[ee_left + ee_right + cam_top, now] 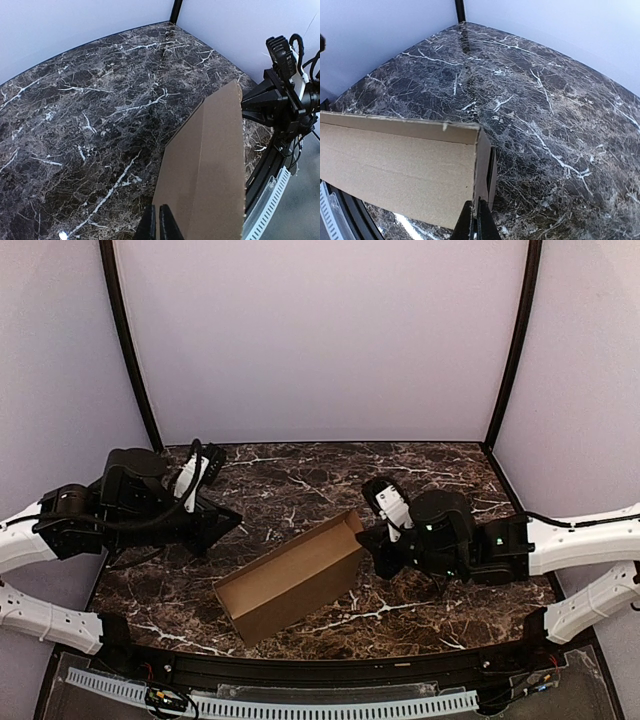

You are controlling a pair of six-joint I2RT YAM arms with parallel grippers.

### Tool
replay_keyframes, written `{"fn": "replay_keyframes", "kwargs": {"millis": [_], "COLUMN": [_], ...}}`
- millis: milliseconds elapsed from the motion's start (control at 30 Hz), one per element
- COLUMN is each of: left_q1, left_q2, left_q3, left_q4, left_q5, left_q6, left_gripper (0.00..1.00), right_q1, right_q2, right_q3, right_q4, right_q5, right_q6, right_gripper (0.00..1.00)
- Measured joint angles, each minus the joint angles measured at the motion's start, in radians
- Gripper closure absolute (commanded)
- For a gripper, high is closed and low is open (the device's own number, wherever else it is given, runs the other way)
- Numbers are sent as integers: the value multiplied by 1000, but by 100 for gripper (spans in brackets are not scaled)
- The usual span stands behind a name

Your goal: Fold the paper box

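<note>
Paper box [290,580] held up diagonal, centre-near above surface [300,475], open trough up. R fingers [485,230] pinched on its right end wall; L fingers [167,227] together, empty, just left of box. Risk: one-sided hold, so L push could swing box, tear pinched wall.

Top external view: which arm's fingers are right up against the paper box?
The right arm's fingers, at the end wall of the paper box farthest from the left arm. The left arm's fingers stand off from it, with bare marble between.
</note>
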Motion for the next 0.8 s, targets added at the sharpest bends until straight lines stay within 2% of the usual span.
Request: {"fn": "replay_keyframes", "kwargs": {"millis": [167,367,567,800], "left_q1": [65,90,93,95], "left_q2": [14,79,113,125], "left_q3": [-42,-42,-38,-20], "left_q4": [79,177,204,202], "left_q5": [171,329,412,454], "left_q6": [23,28,34,48], "left_gripper": [99,99,89,90], "right_q1": [-44,-87,-107,-109], "right_q2": [13,71,134,190], "right_q3": [11,64,132,206], "right_q4": [13,14,-13,-57], "right_q5": [-103,-198,-244,-272], "right_q6": [-88,-165,-201,-229], "right_gripper": [100,100,100,100]}}
